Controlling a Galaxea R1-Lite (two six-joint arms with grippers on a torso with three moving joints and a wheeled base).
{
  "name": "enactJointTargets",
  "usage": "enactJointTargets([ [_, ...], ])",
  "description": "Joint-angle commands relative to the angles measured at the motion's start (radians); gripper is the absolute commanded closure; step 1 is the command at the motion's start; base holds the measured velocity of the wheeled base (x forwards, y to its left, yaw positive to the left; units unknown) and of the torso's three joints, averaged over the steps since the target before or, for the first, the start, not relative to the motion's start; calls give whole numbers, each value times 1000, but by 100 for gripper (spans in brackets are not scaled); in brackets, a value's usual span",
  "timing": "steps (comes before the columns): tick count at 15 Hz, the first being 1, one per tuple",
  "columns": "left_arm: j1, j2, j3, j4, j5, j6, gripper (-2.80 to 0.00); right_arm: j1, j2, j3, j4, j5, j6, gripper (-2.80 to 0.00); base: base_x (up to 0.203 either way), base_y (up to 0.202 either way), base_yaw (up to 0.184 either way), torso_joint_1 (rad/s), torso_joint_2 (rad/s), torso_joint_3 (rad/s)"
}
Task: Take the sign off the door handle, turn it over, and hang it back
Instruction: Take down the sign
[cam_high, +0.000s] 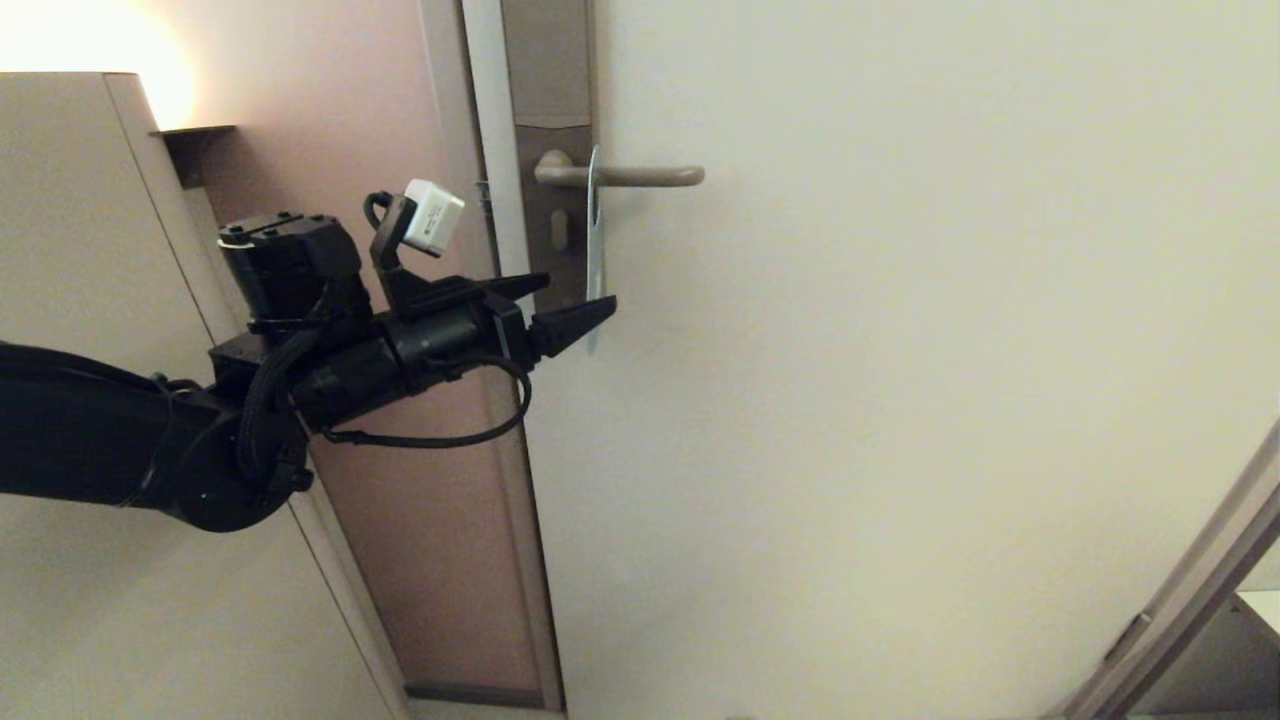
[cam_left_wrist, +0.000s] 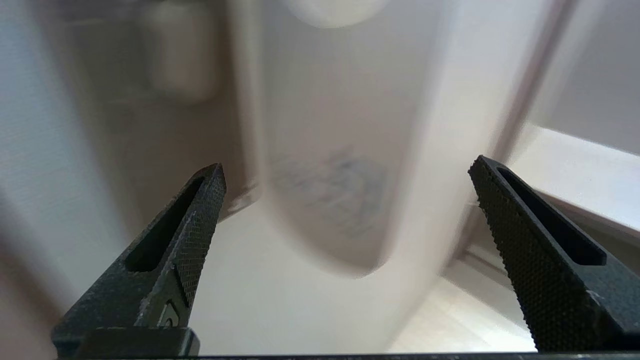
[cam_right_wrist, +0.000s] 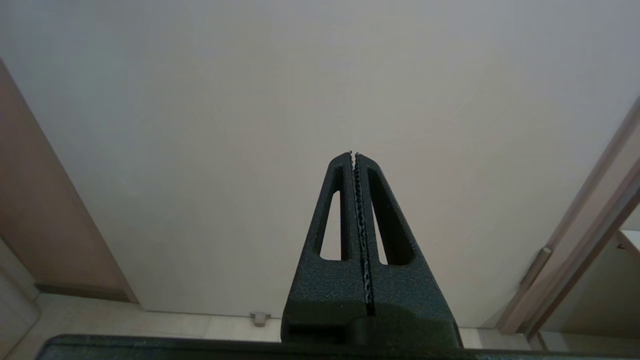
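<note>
While its fingers stand wide apart and hold nothing, the left gripper (cam_high: 575, 305) sits at the lower end of the sign (cam_high: 595, 250), which hangs edge-on from the door handle (cam_high: 620, 176) against the pale door (cam_high: 900, 350). The right gripper (cam_right_wrist: 354, 155) is closed, empty.

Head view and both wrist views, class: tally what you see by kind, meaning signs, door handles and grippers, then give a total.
Signs: 1, the sign hanging on the handle.
Door handles: 1, the door handle.
Grippers: 2, the left gripper open, the right gripper shut.
Total: 4
</note>
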Motion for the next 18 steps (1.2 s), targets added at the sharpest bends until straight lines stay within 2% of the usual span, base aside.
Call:
enactJointTargets([
  [1,-12,-24,17,-3,6,11,-280,0,1,0,-1,0,0,0,0,0,0,0,0,0],
  [3,-25,-52,53,8,16,29,-280,0,1,0,-1,0,0,0,0,0,0,0,0,0],
  [6,-35,-74,70,29,86,65,-280,0,1,0,-1,0,0,0,0,0,0,0,0,0],
  [12,-88,-76,67,38,242,84,-280,0,1,0,-1,0,0,0,0,0,0,0,0,0],
  [18,-105,-76,60,71,355,135,-280,-1,1,0,-1,0,0,0,0,0,0,0,0,0],
])
